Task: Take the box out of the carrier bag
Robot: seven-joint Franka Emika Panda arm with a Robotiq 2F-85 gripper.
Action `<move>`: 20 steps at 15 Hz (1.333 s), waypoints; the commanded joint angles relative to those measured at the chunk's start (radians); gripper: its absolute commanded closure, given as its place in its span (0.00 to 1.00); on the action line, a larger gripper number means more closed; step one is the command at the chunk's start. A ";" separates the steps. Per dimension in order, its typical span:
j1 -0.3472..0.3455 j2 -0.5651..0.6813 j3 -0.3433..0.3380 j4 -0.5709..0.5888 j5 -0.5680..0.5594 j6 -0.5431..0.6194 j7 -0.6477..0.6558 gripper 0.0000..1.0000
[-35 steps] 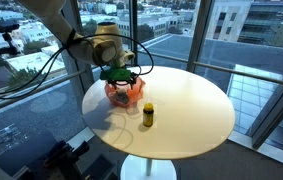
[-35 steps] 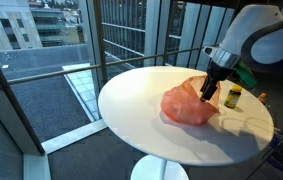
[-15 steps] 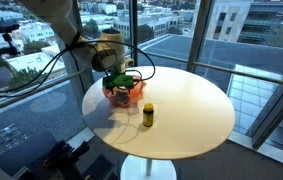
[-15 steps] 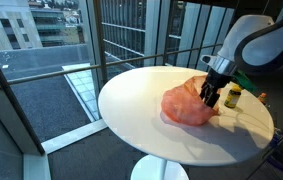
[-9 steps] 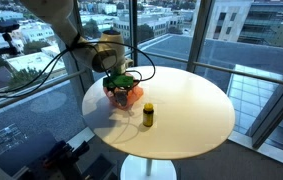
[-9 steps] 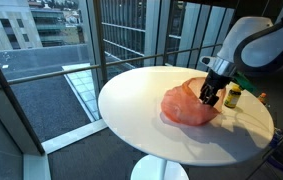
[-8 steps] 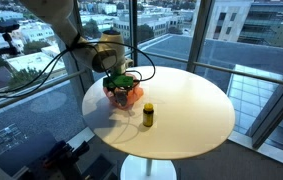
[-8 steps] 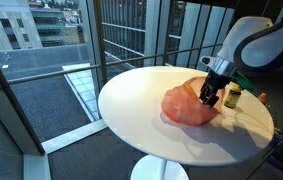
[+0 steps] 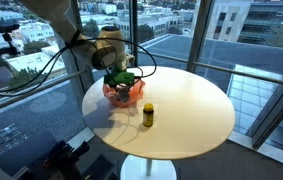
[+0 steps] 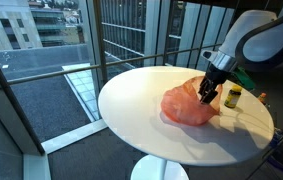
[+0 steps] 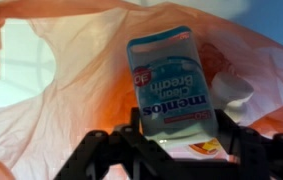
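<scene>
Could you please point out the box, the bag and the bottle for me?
Box (image 11: 171, 85), wrist view, on its blue front face.
Bag (image 10: 184, 106), in an exterior view, on its orange middle.
Bottle (image 9: 148, 117), in an exterior view, on its yellow body.

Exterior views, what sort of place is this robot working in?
Likely an upper floor of a city high-rise, perhaps an office lounge: floor-to-ceiling windows, city rooftops well below outside, and a round white pedestal table holding an orange carrier bag.
</scene>
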 commanded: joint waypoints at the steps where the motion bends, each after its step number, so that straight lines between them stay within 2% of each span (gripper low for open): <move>1: -0.022 -0.060 0.027 -0.022 0.071 0.038 -0.032 0.53; 6: -0.022 -0.129 0.038 -0.045 0.210 0.115 -0.038 0.53; 10: -0.023 -0.192 0.023 -0.081 0.271 0.208 -0.020 0.53; 16: -0.045 -0.277 -0.009 -0.119 0.300 0.273 -0.002 0.53; 20: -0.074 -0.302 -0.040 -0.138 0.278 0.338 0.034 0.53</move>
